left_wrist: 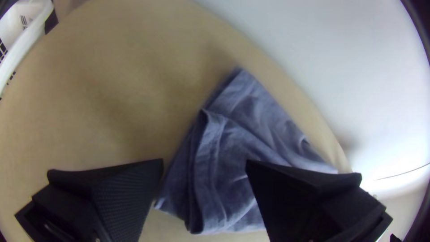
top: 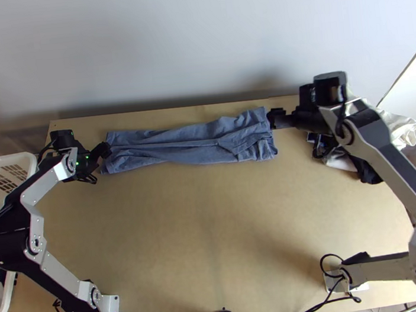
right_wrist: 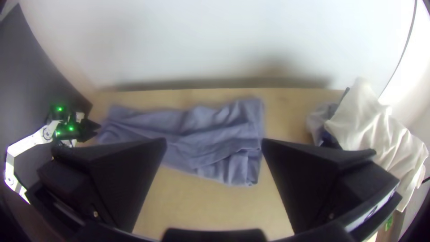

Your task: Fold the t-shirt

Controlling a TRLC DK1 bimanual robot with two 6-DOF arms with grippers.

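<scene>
So, the shirt lies as a long, creased, folded strip across the far part of the desk. I have my left hand at its left end, fingers apart, and my right hand by its right end, fingers apart too. White cloth lies at the far right.

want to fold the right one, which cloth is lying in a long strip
The blue-grey t-shirt: it stretches along the far side of the table, one end by the left tool. The white cloth is crumpled at the right.
</scene>
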